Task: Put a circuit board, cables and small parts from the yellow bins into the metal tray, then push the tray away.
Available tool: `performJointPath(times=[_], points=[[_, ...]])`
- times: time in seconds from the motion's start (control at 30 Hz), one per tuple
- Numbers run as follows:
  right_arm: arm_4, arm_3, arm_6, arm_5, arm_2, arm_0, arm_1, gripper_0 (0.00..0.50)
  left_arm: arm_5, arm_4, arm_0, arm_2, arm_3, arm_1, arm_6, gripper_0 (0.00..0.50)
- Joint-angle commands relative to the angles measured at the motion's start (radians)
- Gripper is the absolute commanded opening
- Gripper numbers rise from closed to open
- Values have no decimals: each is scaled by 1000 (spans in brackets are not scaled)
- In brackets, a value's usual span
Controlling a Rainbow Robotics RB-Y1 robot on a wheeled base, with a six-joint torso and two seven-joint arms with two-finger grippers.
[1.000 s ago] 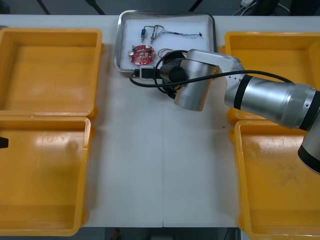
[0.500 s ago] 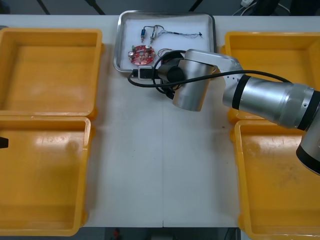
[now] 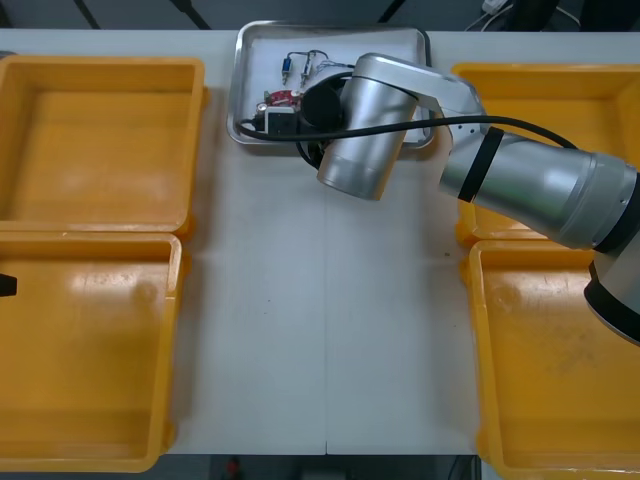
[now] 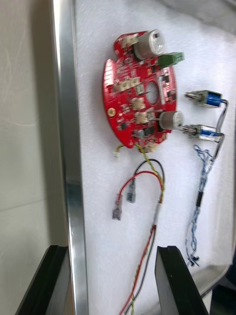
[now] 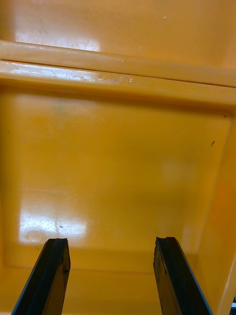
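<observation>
Your right gripper (image 4: 110, 285) hangs with its black fingers wide apart, straddling the near rim of the shiny metal tray (image 4: 66, 147). On its white lining lie a round red circuit board (image 4: 140, 103), a red and yellow cable (image 4: 156, 216), a twisted blue and white cable (image 4: 200, 197) and small metal parts (image 4: 209, 98). Your left gripper (image 5: 110, 280) hovers wide open over a yellow bin (image 5: 118, 162).

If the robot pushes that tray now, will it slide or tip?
Probably slides: the tray is low, flat and lies on a smooth table. The loose cables inside may shift. The right gripper straddles its rim; the left gripper hovers over a bin.
</observation>
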Motion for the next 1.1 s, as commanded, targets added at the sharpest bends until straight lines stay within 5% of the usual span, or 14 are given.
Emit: performJointPath(times=[0.03, 0.4, 1.1], points=[[-49, -122, 43, 118, -106, -25, -32, 500, 1, 3, 28, 18, -26, 37, -60, 500], [-320, -310, 20, 455, -395, 41, -134, 500, 1, 3, 28, 18, -26, 37, -60, 500], [-527, -674, -396, 728, -902, 473, -356, 500, 1, 3, 28, 18, -26, 37, -60, 500]])
